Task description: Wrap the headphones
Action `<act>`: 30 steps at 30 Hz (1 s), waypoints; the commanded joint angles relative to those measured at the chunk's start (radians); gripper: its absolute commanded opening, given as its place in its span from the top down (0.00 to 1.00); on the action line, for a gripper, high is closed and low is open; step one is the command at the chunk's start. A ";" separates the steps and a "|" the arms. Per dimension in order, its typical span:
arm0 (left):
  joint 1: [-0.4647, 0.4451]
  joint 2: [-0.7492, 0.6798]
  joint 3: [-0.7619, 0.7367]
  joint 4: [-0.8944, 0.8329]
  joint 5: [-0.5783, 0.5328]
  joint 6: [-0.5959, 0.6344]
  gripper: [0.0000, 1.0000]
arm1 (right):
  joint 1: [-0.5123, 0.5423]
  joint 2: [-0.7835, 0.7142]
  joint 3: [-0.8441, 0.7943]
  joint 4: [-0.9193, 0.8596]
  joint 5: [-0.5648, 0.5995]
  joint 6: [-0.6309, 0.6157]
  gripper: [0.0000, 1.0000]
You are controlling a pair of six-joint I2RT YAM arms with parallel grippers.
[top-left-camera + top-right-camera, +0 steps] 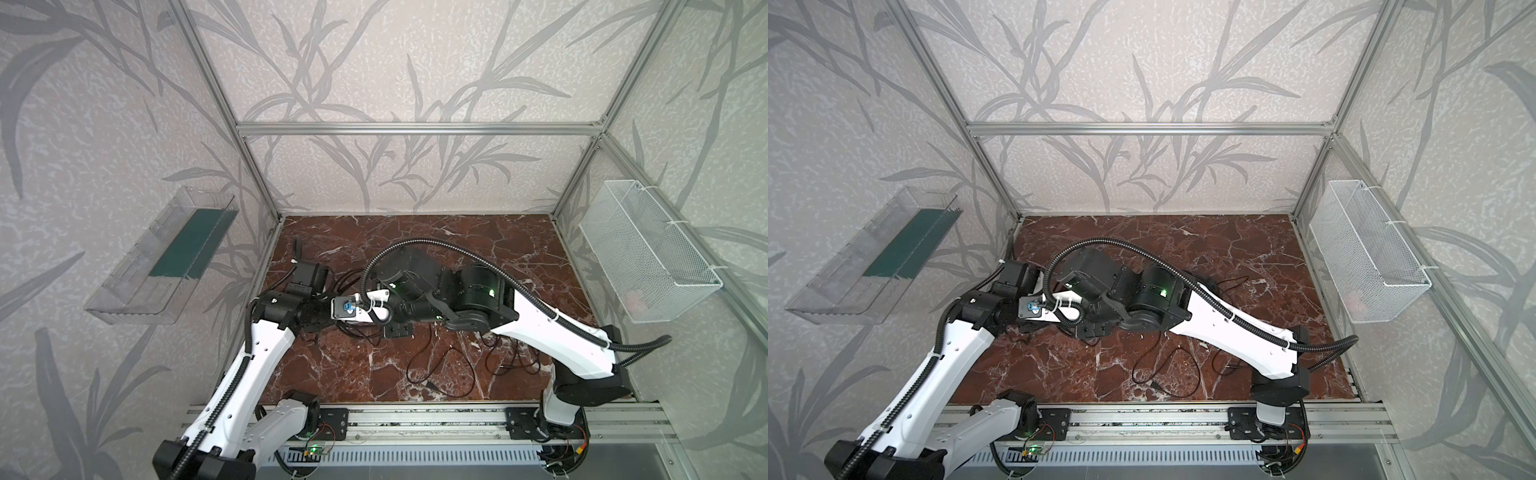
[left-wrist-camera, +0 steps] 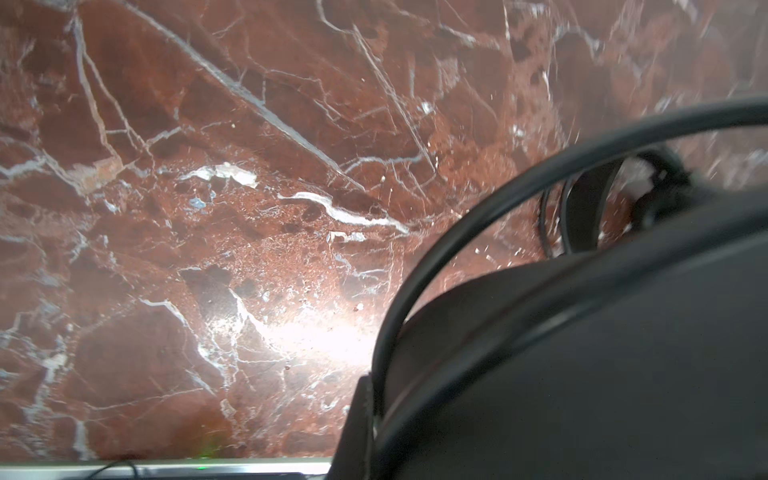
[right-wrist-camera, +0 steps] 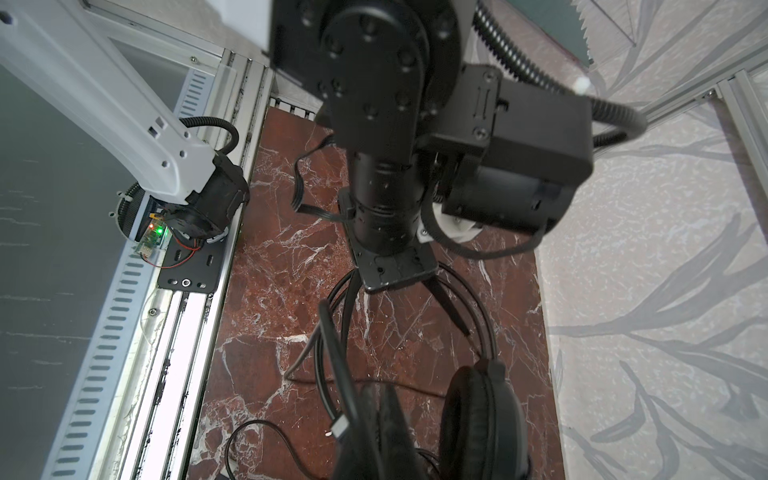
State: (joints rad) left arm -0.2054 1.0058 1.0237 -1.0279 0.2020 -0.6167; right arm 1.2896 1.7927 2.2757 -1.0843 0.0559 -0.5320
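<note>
A red-brown marble bench (image 1: 436,245) with white veins fills the floor of the cell. A clear plastic tray (image 1: 158,257) with a dark green liner hangs on the wall off to the left. A white wire-mesh basket (image 1: 648,253) hangs on the opposite wall. Leaf-patterned grey wallpaper (image 1: 395,62) covers the walls behind silver aluminium framing (image 1: 415,128).

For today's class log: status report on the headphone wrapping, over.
Both claws shut, together at table's left. Headphones up off table at them. Cable loose, unwrapped. Arms hide any grip.
</note>
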 commanded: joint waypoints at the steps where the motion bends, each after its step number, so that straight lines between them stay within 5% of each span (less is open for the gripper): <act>1: 0.024 -0.024 0.035 0.061 0.193 -0.045 1.00 | 0.001 -0.069 -0.056 -0.005 0.030 -0.001 1.00; 4: 0.027 -0.031 0.035 0.072 0.228 -0.051 1.00 | 0.001 -0.075 -0.088 0.033 0.090 -0.024 1.00; 15: 0.026 -0.043 -0.055 0.010 0.059 0.086 1.00 | -0.078 -0.117 -0.058 0.083 0.183 -0.114 1.00; 20: 0.026 -0.071 -0.069 -0.008 -0.006 0.104 1.00 | -0.097 -0.148 -0.085 0.078 0.150 -0.126 1.00; 30: 0.004 -0.080 -0.074 0.018 0.073 0.105 1.00 | -0.162 -0.029 0.032 0.066 0.060 -0.110 1.00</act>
State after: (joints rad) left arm -0.1905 0.9501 0.9413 -1.0454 0.2188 -0.5224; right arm 1.1358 1.6997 2.2299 -1.0206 0.1612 -0.6434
